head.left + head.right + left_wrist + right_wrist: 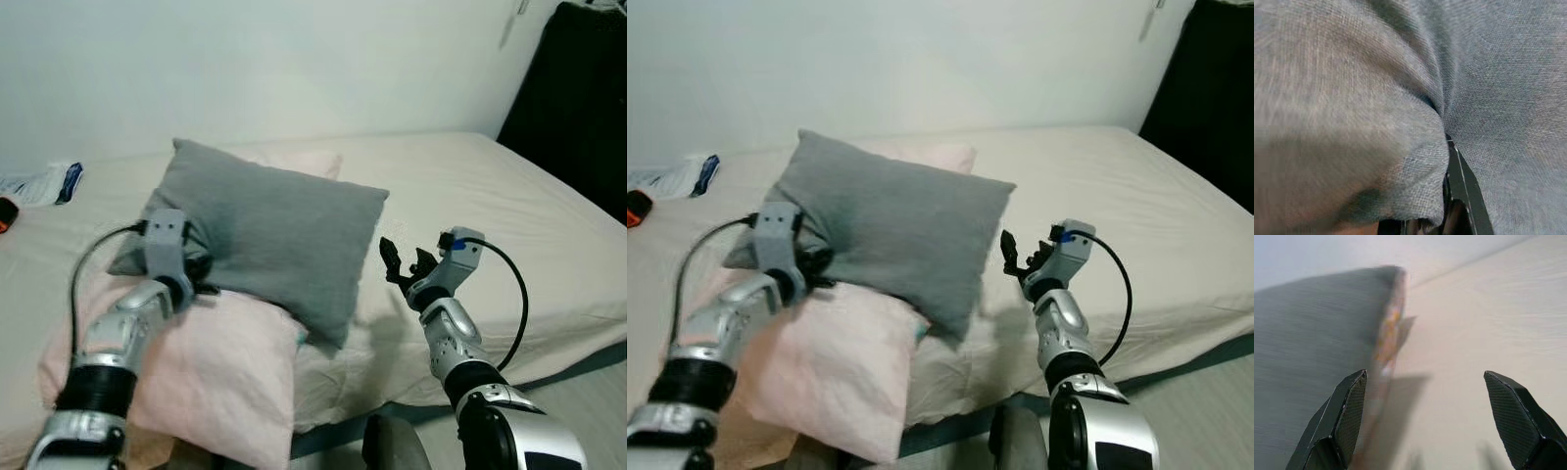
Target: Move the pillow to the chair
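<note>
I have the left end effector (192,266) clamped on the near left edge of the grey pillow (274,235); in the left wrist view the grey cloth bunches over one black finger (1465,188), and the other finger is buried in the fabric, so I judge the grip from the folds rather than from seeing both tips. The pillow is raised at a slant, its lower corner hanging toward me and its far corner up near the wall (294,59). Just under the left end effector lies a pink pillow (216,372), on the near edge of the bed (509,206), and the grey pillow's underside seems to rest partly on it.

My right end effector (400,262) is just beside the pillow's right edge, not touching it, with its fingers spread wide apart. In the right wrist view the grey edge sits ahead of one finger (1344,423) and bare sheet ahead of the other. A second pale pink cushion (309,160) peeks out beyond the grey pillow. Well off to the left of the left end effector, a plastic packet (44,184) lies on the bed.
</note>
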Motion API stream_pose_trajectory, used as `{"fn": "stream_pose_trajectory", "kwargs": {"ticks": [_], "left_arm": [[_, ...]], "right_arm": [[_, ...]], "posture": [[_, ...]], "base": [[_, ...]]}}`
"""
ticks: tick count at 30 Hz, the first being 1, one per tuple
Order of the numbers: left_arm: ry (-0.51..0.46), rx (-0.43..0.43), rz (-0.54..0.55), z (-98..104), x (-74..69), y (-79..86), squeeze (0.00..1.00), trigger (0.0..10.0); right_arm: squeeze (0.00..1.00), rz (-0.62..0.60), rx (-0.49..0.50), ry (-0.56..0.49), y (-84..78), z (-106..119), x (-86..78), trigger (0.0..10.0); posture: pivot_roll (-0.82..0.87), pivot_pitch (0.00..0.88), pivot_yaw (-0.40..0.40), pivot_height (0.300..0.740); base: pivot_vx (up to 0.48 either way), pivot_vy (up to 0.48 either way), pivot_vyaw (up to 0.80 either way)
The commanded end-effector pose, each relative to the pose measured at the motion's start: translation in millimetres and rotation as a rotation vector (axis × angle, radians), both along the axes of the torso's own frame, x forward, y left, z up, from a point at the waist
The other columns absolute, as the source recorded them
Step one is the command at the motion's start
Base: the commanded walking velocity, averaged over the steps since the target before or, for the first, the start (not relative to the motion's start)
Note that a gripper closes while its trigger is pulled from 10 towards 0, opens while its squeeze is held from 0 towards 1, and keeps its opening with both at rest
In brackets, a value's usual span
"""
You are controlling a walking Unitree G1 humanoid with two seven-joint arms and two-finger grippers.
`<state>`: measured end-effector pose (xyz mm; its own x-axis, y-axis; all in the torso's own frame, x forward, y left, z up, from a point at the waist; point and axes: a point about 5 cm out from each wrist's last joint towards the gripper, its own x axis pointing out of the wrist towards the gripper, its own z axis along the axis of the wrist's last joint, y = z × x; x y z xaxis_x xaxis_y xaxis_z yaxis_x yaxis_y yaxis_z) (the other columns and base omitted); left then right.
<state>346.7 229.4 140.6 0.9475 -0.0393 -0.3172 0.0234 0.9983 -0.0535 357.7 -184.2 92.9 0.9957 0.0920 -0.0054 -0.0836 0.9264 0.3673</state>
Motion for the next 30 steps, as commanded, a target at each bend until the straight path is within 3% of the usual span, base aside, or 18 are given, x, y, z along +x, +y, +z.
{"fn": "stream_pose_trajectory", "kwargs": {"ticks": [1,3,4,6,8,9,12,14,16,22,30], "left_arm": [[0.004,0.019,-0.012,22.6,-0.7,22.3,0.0,0.0],[0.007,0.015,-0.068,28.7,-1.2,20.5,0.0,0.0],[0.074,0.082,-0.207,29.6,-8.4,18.0,0.0,0.0],[0.2,0.2,-0.353,23.3,-20.8,19.2,0.0,0.0],[0.2,0.2,-0.353,23.3,-20.8,19.2,0.0,0.0],[0.242,0.236,-0.367,20.3,-23.6,23.3,0.0,0.0],[0.318,0.225,-0.35,11.3,-24.8,30.3,0.0,0.0],[0.385,0.207,-0.416,-6.0,-29.2,22.8,0.0,0.0],[0.385,0.207,-0.416,-6.0,-29.2,22.8,0.0,0.0],[0.491,0.252,-0.46,-46.7,-32.2,2.1,0.0,0.0],[0.512,0.269,-0.496,-54.7,-28.9,-16.1,0.0,0.0]], "right_arm": [[0.0,0.005,0.002,0.003,-1.3,-4.7,-3.6,10.0],[0.0,0.009,0.003,0.002,-1.1,-4.8,-3.7,10.0],[0.0,0.014,0.005,0.005,0.4,-6.3,-4.4,10.0],[0.0,0.02,0.005,0.011,2.2,-8.3,-5.3,10.0],[0.0,0.02,0.005,0.011,2.2,-8.3,-5.3,10.0],[0.0,0.02,0.006,0.013,2.9,-8.7,-5.4,10.0],[0.0,0.021,0.026,0.01,4.2,-7.8,-4.4,10.0],[0.0,0.022,0.069,0.01,4.3,-6.3,-2.9,10.0],[0.0,0.022,0.069,0.01,4.3,-6.3,-2.9,10.0],[0.0,0.091,0.094,0.025,12.9,-7.7,-2.0,10.0],[0.0,0.249,0.221,0.005,28.2,-7.8,-3.1,10.0]], "posture": [[0.14,0.013,-0.061,0.558],[0.14,0.013,-0.061,0.558],[0.14,0.009,-0.06,0.558],[0.15,0.009,-0.061,0.558],[0.15,0.009,-0.061,0.558],[0.15,0.009,-0.062,0.558],[0.15,0.01,-0.066,0.558],[0.15,0.012,-0.067,0.558],[0.15,0.012,-0.067,0.558],[0.15,0.026,-0.061,0.558],[0.18,0.037,-0.053,0.558]], "base": [[0.0,0.0,0.0],[0.0,0.0,0.0],[0.0,0.0,0.0],[0.0,0.0,0.0],[0.0,0.0,0.0],[0.0,0.0,0.0],[0.0,0.0,0.0],[0.0,0.0,0.0],[0.0,0.0,0.0],[0.0,0.0,0.0],[0.0,0.0,0.0]]}}
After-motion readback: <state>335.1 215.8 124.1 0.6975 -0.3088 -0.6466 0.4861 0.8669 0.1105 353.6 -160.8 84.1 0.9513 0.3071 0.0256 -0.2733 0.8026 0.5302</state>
